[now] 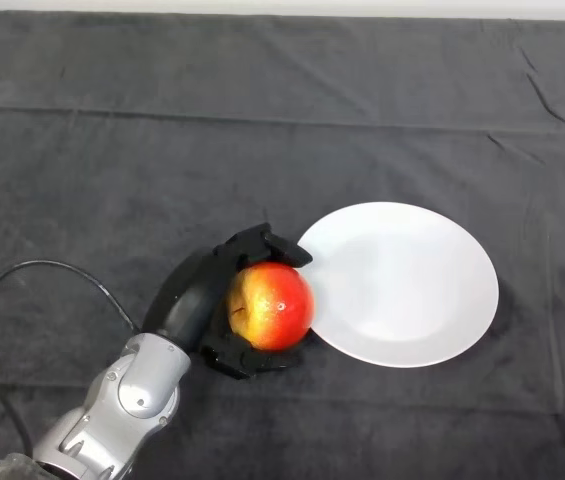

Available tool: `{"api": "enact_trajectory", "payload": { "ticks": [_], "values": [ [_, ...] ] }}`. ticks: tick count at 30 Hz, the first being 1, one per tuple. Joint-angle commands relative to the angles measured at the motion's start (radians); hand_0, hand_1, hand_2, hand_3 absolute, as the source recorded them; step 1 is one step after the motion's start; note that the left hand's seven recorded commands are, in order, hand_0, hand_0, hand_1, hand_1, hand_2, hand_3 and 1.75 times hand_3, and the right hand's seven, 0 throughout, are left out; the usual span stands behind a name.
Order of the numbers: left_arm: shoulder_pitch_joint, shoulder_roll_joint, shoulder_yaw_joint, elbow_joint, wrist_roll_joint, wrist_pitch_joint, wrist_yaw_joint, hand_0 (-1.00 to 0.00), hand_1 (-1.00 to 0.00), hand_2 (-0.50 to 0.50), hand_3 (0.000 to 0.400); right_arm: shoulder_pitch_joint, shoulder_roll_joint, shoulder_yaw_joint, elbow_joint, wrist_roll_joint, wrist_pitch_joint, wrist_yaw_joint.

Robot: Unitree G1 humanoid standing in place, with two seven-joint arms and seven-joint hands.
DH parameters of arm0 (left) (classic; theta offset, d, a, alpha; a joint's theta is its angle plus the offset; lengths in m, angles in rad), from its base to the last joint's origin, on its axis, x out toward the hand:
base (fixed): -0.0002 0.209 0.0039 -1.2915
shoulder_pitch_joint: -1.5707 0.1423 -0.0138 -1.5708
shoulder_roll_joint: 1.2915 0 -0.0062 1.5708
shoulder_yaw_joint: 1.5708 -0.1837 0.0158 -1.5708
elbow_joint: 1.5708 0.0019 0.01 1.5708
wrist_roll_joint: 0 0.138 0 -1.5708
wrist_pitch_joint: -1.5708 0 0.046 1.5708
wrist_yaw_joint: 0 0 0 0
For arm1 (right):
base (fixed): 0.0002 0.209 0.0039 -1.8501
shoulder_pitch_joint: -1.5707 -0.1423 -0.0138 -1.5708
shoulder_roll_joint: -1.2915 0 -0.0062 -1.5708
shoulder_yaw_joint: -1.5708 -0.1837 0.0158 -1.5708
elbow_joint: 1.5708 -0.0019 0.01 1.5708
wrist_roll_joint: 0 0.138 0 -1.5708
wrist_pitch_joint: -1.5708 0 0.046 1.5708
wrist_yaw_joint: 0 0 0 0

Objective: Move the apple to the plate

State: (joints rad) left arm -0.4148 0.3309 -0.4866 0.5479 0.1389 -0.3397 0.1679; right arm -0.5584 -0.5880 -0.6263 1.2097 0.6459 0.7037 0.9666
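The hand (194, 305) gripped the apple (270, 305), fingers curled around it, at the plate's (412, 285) 9 o'clock rim, over the counter (262, 130).

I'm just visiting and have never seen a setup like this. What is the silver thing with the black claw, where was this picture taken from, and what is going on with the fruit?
The picture comes from a camera on a humanoid robot's head, looking down at a table covered by a dark cloth. The silver-grey left arm reaches in from the lower left and ends in a black robot hand. Its thumb and fingers are curled round a red-and-yellow apple, so the apple is held. Just to the right lies a white plate with nothing on it. The apple sits right at the plate's left rim, not yet over its middle. The job is to put the apple on that plate.
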Motion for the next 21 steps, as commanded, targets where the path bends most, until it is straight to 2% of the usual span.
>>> {"api": "enact_trajectory", "payload": {
  "ticks": [1,10,21],
  "values": [
    [-0.032,0.051,0.016,-0.054,-0.001,0.012,-0.018,-1.0,-1.0,0.0,0.4,0.019,-0.027,-0.0242,-0.019,-0.005,0.003,-0.0038],
    [-0.056,0.058,0.05,-0.095,0.019,0.032,-0.012,-1.0,-1.0,0.0,0.4,0.019,-0.027,-0.024,-0.019,-0.0051,0.003,-0.0038],
    [-0.109,0.011,0.046,-0.063,0.064,0.039,0.028,-1.0,-1.0,0.0,0.4,0.019,-0.027,-0.0239,-0.02,-0.0052,0.002,-0.0039]
  ]
}}
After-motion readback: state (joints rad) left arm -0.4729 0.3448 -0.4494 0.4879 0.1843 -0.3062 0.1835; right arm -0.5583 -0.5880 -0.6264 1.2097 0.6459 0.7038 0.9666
